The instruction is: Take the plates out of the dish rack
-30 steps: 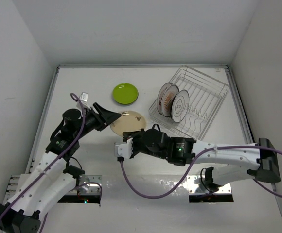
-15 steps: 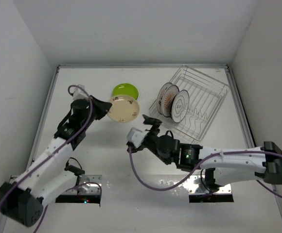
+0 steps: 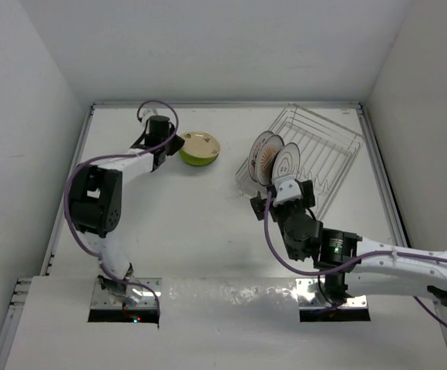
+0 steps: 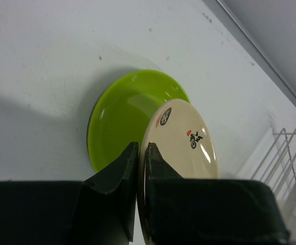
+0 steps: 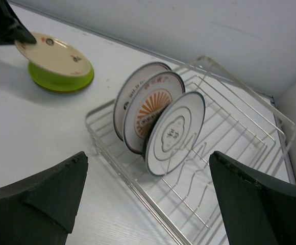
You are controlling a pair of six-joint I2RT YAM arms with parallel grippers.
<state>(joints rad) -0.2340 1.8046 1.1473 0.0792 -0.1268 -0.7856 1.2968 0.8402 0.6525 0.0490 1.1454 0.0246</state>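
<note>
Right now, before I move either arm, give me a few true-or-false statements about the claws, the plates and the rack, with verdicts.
1. Three plates stand upright in the dish rack. True.
2. The left claw is shut on the tan plate. True.
3. The tan plate stands in the rack. False: it is held by its rim over the lime green plate.
4. The right claw grips a plate in the rack. False: it is open, holds nothing and is short of the rack.
5. The lime green plate sits in the rack. False: it lies on the table, left of the rack.
</note>
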